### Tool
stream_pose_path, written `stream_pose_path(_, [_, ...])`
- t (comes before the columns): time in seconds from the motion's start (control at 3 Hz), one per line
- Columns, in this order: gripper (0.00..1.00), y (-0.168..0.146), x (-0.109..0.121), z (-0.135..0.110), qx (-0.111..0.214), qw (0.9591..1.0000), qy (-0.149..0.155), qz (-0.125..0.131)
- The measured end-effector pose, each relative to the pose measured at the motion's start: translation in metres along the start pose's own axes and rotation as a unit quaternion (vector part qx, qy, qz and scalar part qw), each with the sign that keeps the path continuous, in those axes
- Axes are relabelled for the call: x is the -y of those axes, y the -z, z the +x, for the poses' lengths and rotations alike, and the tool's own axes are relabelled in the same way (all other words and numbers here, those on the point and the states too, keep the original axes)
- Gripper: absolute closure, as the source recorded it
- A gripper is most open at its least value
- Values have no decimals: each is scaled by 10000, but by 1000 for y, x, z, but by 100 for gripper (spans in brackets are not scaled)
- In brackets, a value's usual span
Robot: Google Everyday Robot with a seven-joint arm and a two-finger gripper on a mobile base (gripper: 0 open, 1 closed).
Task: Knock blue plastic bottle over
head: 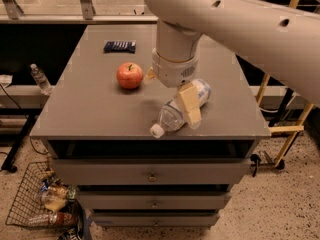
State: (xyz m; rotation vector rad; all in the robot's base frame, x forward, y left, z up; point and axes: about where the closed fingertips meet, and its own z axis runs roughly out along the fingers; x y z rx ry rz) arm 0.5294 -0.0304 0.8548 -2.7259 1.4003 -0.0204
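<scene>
Gripper [173, 94] over toppled, seemingly empty bottle [169, 120]
</scene>
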Motion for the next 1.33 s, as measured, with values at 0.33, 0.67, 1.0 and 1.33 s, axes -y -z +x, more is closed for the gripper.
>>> stream_pose_path(0.33, [0,0,0,0,0,10000,0,1])
stream_pose_path(0.67, [0,10,-8,6,119,9997,-74,215])
stream_pose_path(1.0, [0,32,-32,29,198,9981,-364,451])
stream_pose_path(1.33, [0,42,-62,56,292,9946,-812,571])
